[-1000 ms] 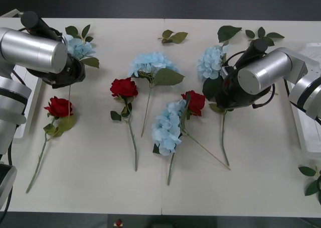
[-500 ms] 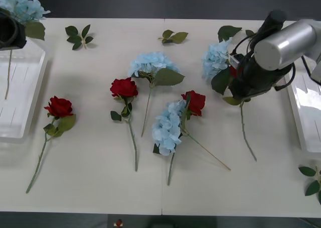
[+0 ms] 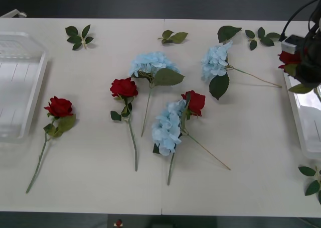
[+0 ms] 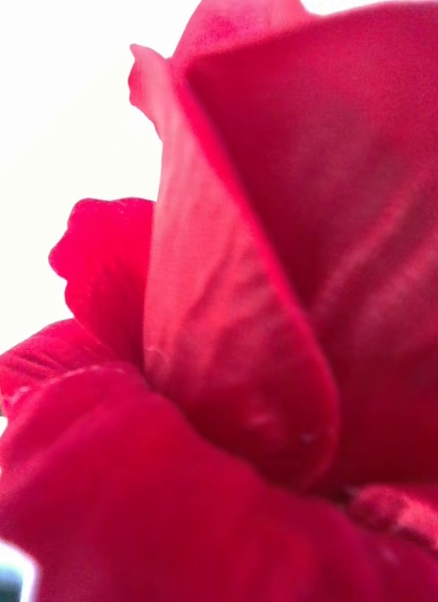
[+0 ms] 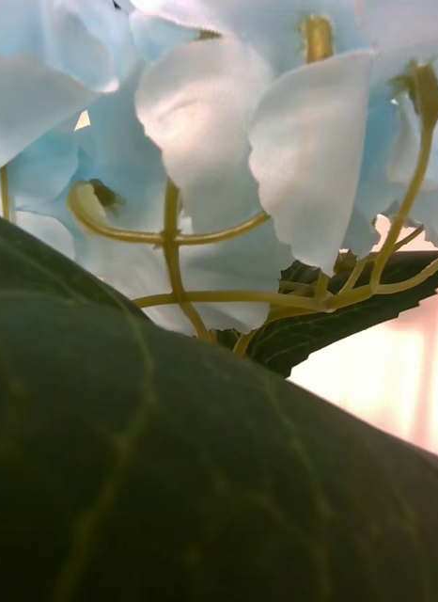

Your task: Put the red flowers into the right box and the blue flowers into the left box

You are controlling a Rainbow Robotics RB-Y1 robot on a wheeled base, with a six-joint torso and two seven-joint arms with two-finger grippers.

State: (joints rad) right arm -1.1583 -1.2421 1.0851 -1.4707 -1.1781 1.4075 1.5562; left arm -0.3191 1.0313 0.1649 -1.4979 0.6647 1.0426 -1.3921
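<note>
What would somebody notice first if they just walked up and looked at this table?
Probably the flowers scattered over the white table: three red flowers and three blue flowers lie in its middle. At the table's right edge, the right gripper carries another red rose above the right box. The left box sits at the left edge.

The right gripper (image 3: 307,67) sits at the far right edge of the front view, a dark mass with black cables looping up from it and out of the picture. It is raised over the right side of the table, with little of the arm behind it in sight. Its fingers are closed, and it seems to carry something red. The left arm cannot be placed from these views.
</note>
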